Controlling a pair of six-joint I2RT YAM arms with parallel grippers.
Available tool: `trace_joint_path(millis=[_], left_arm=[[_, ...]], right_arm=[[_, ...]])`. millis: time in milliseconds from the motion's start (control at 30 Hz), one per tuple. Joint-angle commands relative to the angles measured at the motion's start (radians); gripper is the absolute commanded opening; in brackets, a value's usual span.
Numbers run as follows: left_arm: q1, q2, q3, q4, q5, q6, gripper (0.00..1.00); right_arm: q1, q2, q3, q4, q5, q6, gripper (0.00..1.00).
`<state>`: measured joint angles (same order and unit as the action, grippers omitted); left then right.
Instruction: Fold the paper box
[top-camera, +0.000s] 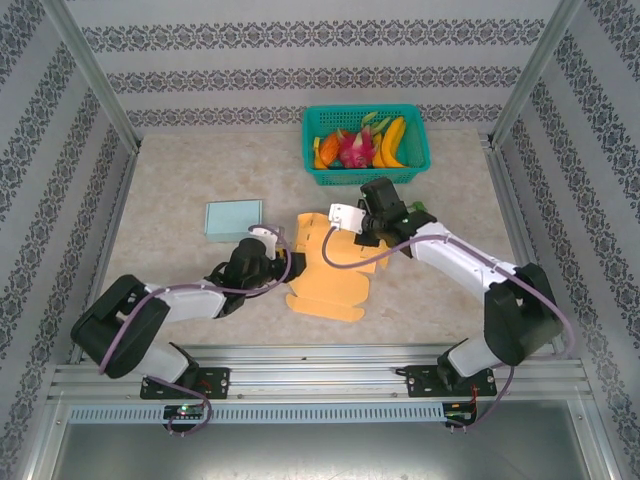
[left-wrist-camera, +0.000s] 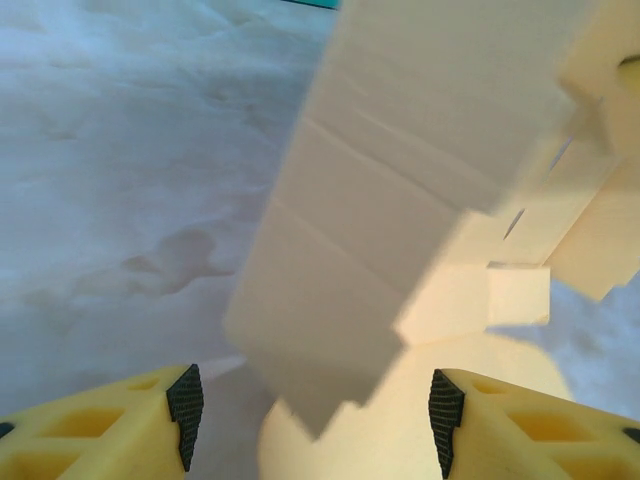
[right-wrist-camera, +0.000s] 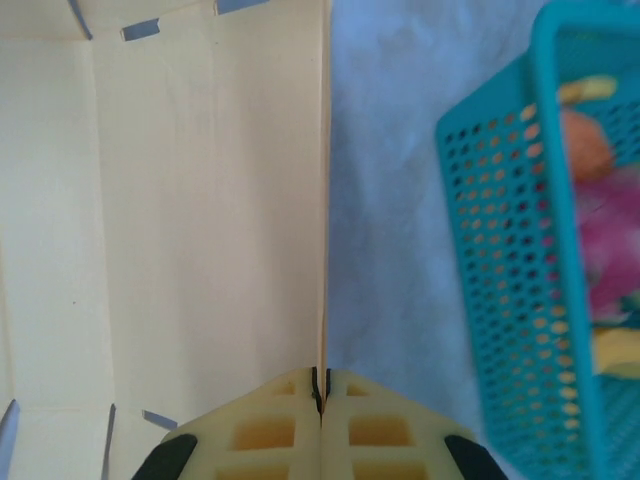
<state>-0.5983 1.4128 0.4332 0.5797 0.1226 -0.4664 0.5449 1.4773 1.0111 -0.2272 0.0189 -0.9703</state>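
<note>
Pinching a raised wall (right-wrist-camera: 210, 200) of the paper box (top-camera: 330, 272) edge-on with the right gripper (right-wrist-camera: 320, 392), jaws pressed together on the sheet. Holding the left gripper (left-wrist-camera: 312, 405) open, jaws well apart and gripping nothing, with a loose flap (left-wrist-camera: 400, 230) of the box hanging tilted just ahead of the gap. Rest of the box lying on the table (top-camera: 180, 190) between both grippers.

Likely troubles, as a judgement only:
- Tearing or creasing the thin wall through any sideways pull from the right grip.
- Missing the flap, or shoving it the wrong way, on closing the left while tilted and off-centre.
- Dragging the whole sheet, with only one hold on it.
- Knocking the basket (right-wrist-camera: 500, 300), close beside the right gripper, on a swing toward it.
</note>
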Motion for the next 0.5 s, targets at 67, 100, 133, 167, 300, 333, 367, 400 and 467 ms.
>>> trace_joint_path(millis=[67, 100, 133, 167, 300, 333, 367, 400, 467], left_arm=[[0.028, -0.165, -0.081, -0.084, -0.149, 0.121, 0.64], [0.040, -0.193, -0.094, -0.085, -0.154, 0.126, 0.65], [0.050, -0.221, -0.108, -0.084, -0.158, 0.129, 0.65], [0.057, -0.249, -0.123, -0.080, -0.160, 0.133, 0.65], [0.069, -0.314, -0.168, -0.075, -0.229, 0.139, 0.63], [0.070, -0.320, -0.178, -0.074, -0.261, 0.138, 0.63], [0.077, -0.317, -0.187, -0.068, -0.279, 0.138, 0.62], [0.087, -0.312, -0.192, -0.060, -0.279, 0.135, 0.62], [0.100, -0.283, -0.193, -0.038, -0.257, 0.132, 0.62]], right_arm=[[0.075, -0.063, -0.141, 0.378, 0.157, -0.230, 0.00], [0.085, -0.069, -0.151, 0.398, 0.160, -0.246, 0.00], [0.095, -0.071, -0.157, 0.407, 0.156, -0.260, 0.00], [0.105, -0.068, -0.159, 0.410, 0.155, -0.271, 0.00], [0.132, -0.031, -0.196, 0.501, 0.164, -0.342, 0.00], [0.136, -0.019, -0.215, 0.537, 0.162, -0.373, 0.00], [0.139, -0.007, -0.236, 0.571, 0.154, -0.403, 0.00], [0.139, 0.000, -0.252, 0.601, 0.143, -0.431, 0.00], [0.139, 0.021, -0.294, 0.667, 0.114, -0.484, 0.00]])
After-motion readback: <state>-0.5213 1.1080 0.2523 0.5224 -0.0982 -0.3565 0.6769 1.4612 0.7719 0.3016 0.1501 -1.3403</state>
